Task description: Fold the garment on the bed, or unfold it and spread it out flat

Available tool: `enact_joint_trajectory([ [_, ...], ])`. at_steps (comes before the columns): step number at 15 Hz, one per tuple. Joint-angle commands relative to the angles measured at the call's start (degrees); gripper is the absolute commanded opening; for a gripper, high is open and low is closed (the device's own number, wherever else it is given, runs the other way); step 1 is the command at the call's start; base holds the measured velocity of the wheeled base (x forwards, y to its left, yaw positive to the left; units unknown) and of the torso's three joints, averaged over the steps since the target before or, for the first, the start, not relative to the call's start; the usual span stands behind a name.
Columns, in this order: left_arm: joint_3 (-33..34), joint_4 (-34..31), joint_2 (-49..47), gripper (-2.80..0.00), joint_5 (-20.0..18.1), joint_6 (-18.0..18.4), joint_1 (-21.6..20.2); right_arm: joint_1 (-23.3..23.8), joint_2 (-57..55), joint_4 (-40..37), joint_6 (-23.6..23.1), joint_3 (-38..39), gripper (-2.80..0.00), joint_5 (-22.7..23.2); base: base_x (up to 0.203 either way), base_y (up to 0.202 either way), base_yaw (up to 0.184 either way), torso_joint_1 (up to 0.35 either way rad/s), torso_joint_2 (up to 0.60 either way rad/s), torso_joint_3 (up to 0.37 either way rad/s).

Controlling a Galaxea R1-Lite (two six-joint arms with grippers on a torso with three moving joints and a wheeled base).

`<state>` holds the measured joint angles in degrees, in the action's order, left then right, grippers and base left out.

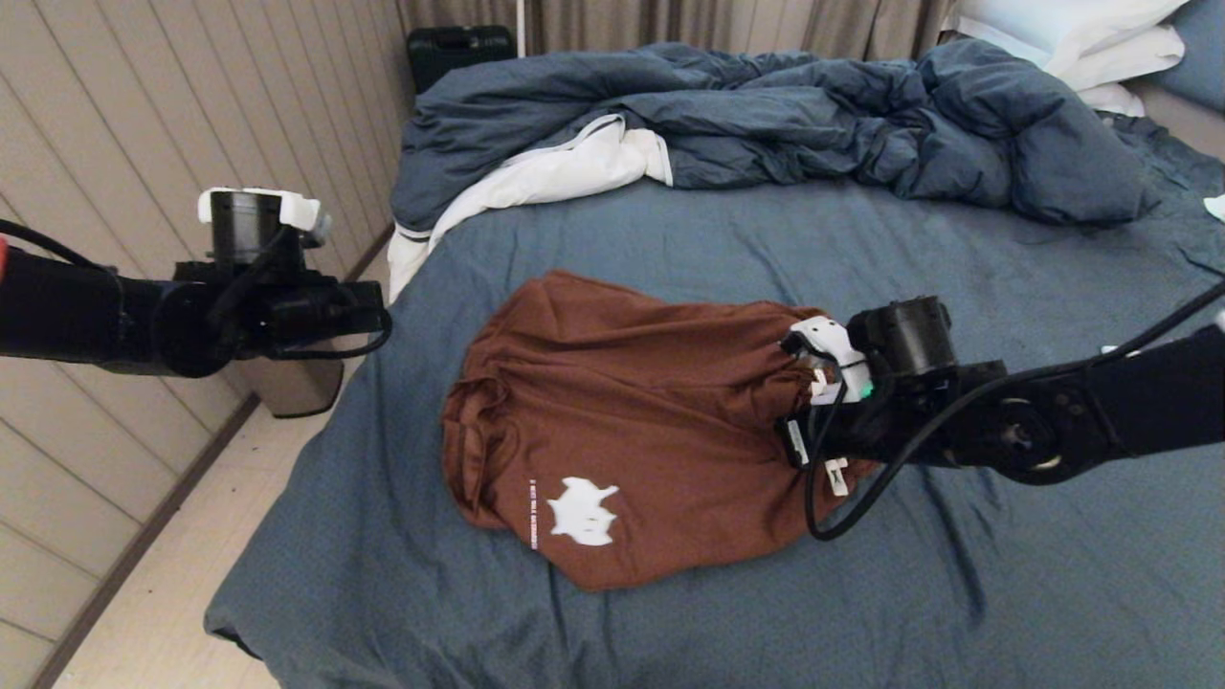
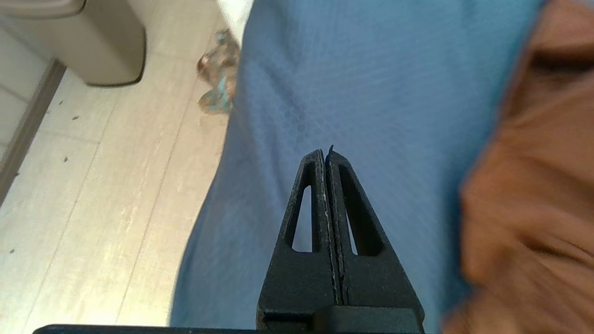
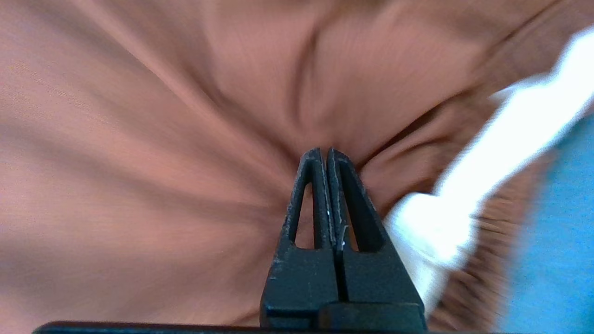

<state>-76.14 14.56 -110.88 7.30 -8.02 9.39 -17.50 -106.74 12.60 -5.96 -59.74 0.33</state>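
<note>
— Right gripper [image 3: 325, 153], how does it stand?
— Clenched, both fingers pressed together over the rust-brown shorts [image 1: 622, 421] close to the gathered waistband [image 1: 799, 392]. Folds in the cloth run toward the tips, but I cannot tell whether any fabric is pinched between them. The white drawstring [image 3: 487, 171] lies just beside the fingers.
— And the left gripper [image 2: 326, 155]?
— Clenched too, holding nothing. It hangs above the slate-blue sheet [image 2: 371, 93] near the bed's left edge, apart from the shorts, with the pale floor [image 2: 93, 208] and a beige bin [image 2: 93, 41] to one side.
— Where do the shorts lie?
— On the bed [image 1: 957, 574], about the middle of the sheet, bunched and wrinkled, the waistband toward the robot's right and the leg openings toward its left.
— Any writing?
— A small white logo [image 1: 582, 510] on the near leg, with a line of tiny lettering beside it, too small to read.
— Anything else?
— A rumpled dark blue duvet [image 1: 813, 124] with white lining across the far end, white pillows [image 1: 1081, 38] beyond it.
</note>
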Motion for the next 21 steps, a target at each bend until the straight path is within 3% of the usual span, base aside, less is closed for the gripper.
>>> enact_joint_trajectory([
  [1,3.76,-0.68,9.42,-2.80,-0.83,-0.09,0.08,-0.43,6.62,0.48,0.10,1.09,-2.80,0.10,0.000,0.000,0.000,0.000,0.00,0.000],
  [8,11.37,-9.51,31.78,-2.80,-2.11,0.00,-0.24,-1.40,29.87,-0.49,3.05,9.55,-2.80,0.36,0.000,0.000,0.000,0.000,0.00,0.000],
  [14,28.89,-20.70,61.44,-2.80,-9.95,0.70,-8.87,0.73,58.65,-24.06,9.10,11.58,-2.80,-1.11,0.000,0.000,0.000,0.000,0.00,0.000],
  [16,38.48,-23.10,68.69,-2.80,-11.17,0.70,-9.88,3.19,67.90,-28.55,10.03,15.76,-2.80,-3.44,0.000,0.000,0.000,0.000,0.00,0.000],
  [21,51.00,-26.87,84.69,-2.80,-14.70,0.67,-10.42,12.46,89.86,-39.51,10.58,26.34,-2.80,-4.58,0.000,0.000,0.000,0.000,0.00,0.000],
])
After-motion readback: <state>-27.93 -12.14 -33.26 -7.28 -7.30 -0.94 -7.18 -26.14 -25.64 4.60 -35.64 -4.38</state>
